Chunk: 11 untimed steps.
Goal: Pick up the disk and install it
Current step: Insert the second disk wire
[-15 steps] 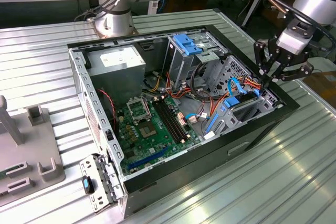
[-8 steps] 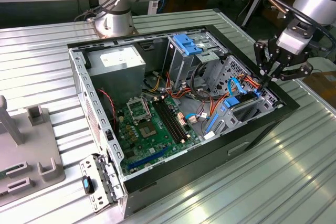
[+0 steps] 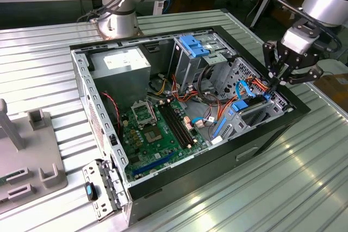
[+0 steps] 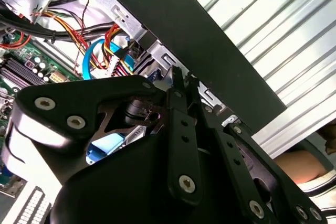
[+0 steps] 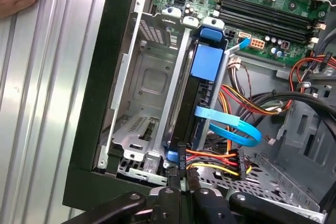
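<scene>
I am seeing the disk (image 5: 202, 93) sitting in its bay, my tool (image 5: 181, 190) pressed together at its end.

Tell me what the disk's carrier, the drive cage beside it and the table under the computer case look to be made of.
The disk carrier: bright blue, smooth and matte with a moulded tab, so probably plastic. The drive cage: bare silvery sheet metal, judging by its stamped holes and folded edges. The table: ribbed, light grey and reflective, apparently aluminium or a similar metal, though the look alone cannot settle which. The gripper by the case edge looks like black metal.
</scene>
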### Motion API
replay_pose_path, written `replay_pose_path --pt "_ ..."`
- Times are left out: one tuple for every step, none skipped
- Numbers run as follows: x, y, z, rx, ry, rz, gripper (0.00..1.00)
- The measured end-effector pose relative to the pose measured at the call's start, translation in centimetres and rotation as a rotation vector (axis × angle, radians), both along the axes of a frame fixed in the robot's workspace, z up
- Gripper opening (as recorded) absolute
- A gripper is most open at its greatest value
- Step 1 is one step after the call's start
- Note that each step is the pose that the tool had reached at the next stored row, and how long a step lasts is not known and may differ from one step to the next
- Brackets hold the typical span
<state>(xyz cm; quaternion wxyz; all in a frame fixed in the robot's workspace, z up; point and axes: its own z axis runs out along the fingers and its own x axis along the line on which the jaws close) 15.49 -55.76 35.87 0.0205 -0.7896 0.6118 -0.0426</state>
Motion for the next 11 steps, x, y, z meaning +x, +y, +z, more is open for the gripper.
replay_pose_path --pt "-0.10 0.00 0.00 0.0001 0.0000 -0.019 0.16" --pt "-0.25 0.00 0.01 -0.0001 0.0000 -0.038 0.16" --pt "-0.42 0.00 0.00 0.0000 0.0000 -0.055 0.16" --pt "-0.49 0.00 0.00 -0.0001 0.0000 -0.061 0.16" --pt "-0.57 0.00 0.00 0.0000 0.0000 -0.067 0.16" --pt "-0.66 0.00 0.00 0.0001 0.0000 -0.074 0.16" --pt "-0.75 0.00 0.00 0.0000 0.0000 -0.082 0.16" --pt "-0.90 0.01 0.00 0.0000 0.0000 -0.092 0.16" --pt "-1.13 0.00 0.00 0.0008 0.0001 -0.104 0.16" --pt "-1.19 0.00 0.00 0.0011 0.0001 -0.107 0.16" --pt "-1.19 0.00 0.00 0.0011 0.0000 -0.107 0.16"
